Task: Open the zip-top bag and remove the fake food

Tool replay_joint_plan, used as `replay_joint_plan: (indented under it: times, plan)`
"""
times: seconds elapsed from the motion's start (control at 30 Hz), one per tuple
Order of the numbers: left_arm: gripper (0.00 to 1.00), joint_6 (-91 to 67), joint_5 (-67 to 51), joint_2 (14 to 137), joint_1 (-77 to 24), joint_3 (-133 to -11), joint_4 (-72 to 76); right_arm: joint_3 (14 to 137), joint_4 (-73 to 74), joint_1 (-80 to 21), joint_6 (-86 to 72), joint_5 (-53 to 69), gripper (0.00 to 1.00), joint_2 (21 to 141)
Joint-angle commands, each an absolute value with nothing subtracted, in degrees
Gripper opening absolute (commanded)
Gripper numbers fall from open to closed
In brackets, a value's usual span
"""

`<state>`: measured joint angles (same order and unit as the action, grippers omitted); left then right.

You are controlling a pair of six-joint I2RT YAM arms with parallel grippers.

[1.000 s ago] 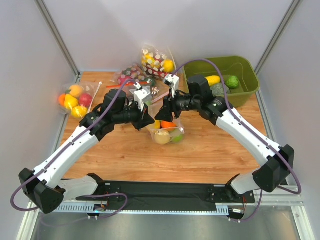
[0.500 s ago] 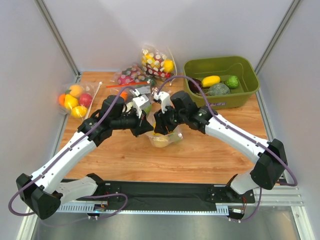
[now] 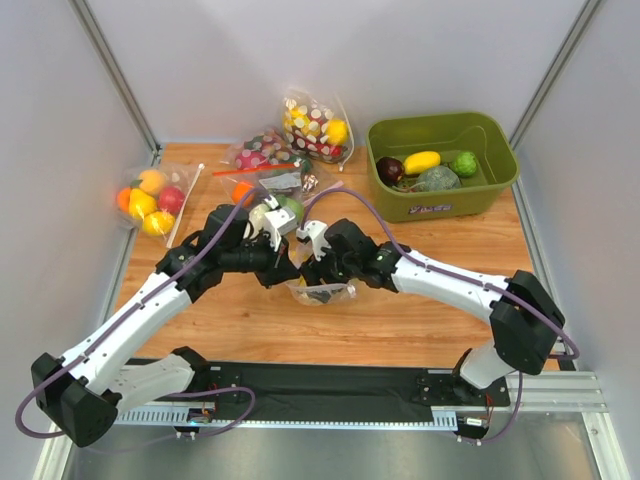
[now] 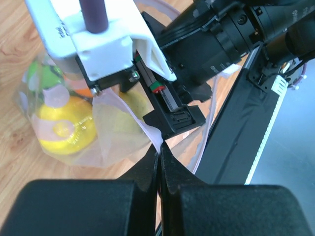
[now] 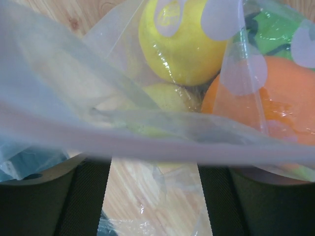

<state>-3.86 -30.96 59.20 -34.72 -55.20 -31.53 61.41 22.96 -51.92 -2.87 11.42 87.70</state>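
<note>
The clear crinkly zip-top bag (image 3: 322, 291) sits mid-table between my two grippers. It holds the fake food: a yellow fruit (image 5: 182, 39), an orange one (image 5: 275, 98) and a green one (image 5: 275, 34). My left gripper (image 3: 288, 268) is shut on a thin flap of the bag's edge (image 4: 152, 133), its tips (image 4: 159, 147) pinching the plastic. My right gripper (image 3: 308, 270) is open with its fingers (image 5: 83, 196) wide apart. The bag's pale zip strip (image 5: 157, 142) runs across in front of them. The yellow fruit also shows in the left wrist view (image 4: 66, 130).
A green bin (image 3: 480, 195) with several fruits stands at the back right. A polka-dotted bag (image 3: 312, 125) and a bag with a red zip strip (image 3: 262, 160) lie at the back. Another bag of fruit (image 3: 148, 198) lies far left. Loose fruits (image 3: 285, 207) lie just behind the grippers.
Both grippers and the bag have come nearer and lower. The right arm has swung left and down from the bin side, closing in on the bag.
</note>
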Motion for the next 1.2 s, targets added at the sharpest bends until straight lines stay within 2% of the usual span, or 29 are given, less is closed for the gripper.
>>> replay_joint_plan:
  times: [0.0, 0.1, 0.17, 0.57, 0.63, 0.7, 0.73, 0.8, 0.83, 0.9, 1.0, 1.17]
  plan:
    - [0.0, -3.1, -33.8, 57.4, -34.7, -55.2, -29.4, 59.9, 16.4, -53.4, -0.9, 8.4, 0.7, 90.1]
    - [0.0, -2.9, -34.9, 56.9, -34.7, -54.4, -29.3, 57.9, 13.0, -54.7, 1.3, 5.9, 0.75, 90.8]
    - [0.0, -3.0, -35.9, 56.4, -34.7, -53.8, -28.9, 55.5, 9.0, -55.5, 1.7, 5.4, 0.94, 91.1]
    - [0.0, -2.8, -41.0, 55.6, -34.7, -52.6, -27.2, 53.6, -1.8, -56.1, 3.5, 4.6, 0.96, 100.0]
    - [0.0, -3.1, -41.0, 55.5, -34.7, -52.3, -26.9, 53.7, -2.7, -56.1, 3.2, 4.0, 0.93, 101.5]
    - [0.0, -3.1, -40.5, 55.5, -34.7, -52.2, -26.9, 54.2, -2.2, -56.0, 3.1, 4.0, 0.86, 102.0]
    - [0.0, -3.0, -40.0, 55.5, -34.7, -52.1, -27.2, 54.2, -1.8, -56.1, 3.0, 3.8, 0.71, 102.0]
    - [0.0, -2.7, -38.2, 55.7, -34.7, -52.1, -27.6, 53.8, -0.9, -56.0, 2.8, 3.0, 0.5, 100.3]
    - [0.0, -2.7, -36.4, 55.7, -34.7, -52.1, -28.1, 53.5, -0.4, -55.9, 2.9, 2.8, 0.45, 99.3]
    - [0.0, -2.4, -34.8, 56.1, -34.7, -52.2, -28.6, 53.2, 1.7, -56.0, 3.2, 2.2, 0.38, 96.0]
    - [0.0, -1.9, -31.7, 56.4, -34.7, -52.6, -30.1, 52.8, 4.5, -56.0, 3.3, 2.0, 0.32, 90.9]
    - [0.0, -2.1, -25.4, 57.4, -34.7, -53.2, -31.8, 54.1, 9.0, -55.7, 2.4, 3.9, 0.28, 84.2]
